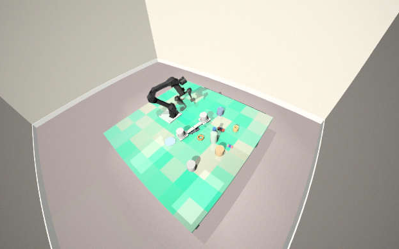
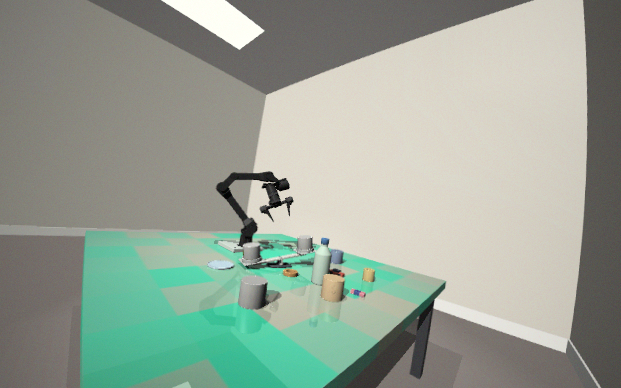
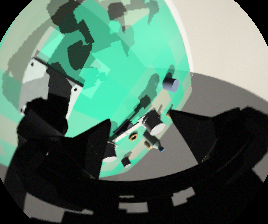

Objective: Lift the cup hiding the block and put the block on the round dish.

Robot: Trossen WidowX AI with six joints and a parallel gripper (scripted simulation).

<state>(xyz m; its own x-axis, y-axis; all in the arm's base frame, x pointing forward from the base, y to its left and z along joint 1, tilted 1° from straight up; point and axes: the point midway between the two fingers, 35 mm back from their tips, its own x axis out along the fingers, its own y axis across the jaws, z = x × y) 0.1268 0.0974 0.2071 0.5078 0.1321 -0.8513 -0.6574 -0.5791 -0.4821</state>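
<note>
exterior view, gripper (image 2: 277, 209) open, high above balance cups (image 2: 252, 251)

Room as I see it from my remote station.
Checkered green surface (image 2: 131, 300) on dark legs (image 2: 420, 345); cream wall (image 2: 416, 175), grey wall (image 2: 91, 140), mauve floor (image 1: 74, 192), ceiling light panel (image 2: 213, 22).

Block out of sight beneath a cup
Both cups (image 2: 252, 251) (image 2: 305, 243) conceal their undersides; the wrist view blurs everything small.

above balance cups (image 2: 251, 251) (image 2: 305, 243): open | bottle (image 2: 321, 265) beside far cup, perhaps close
</note>
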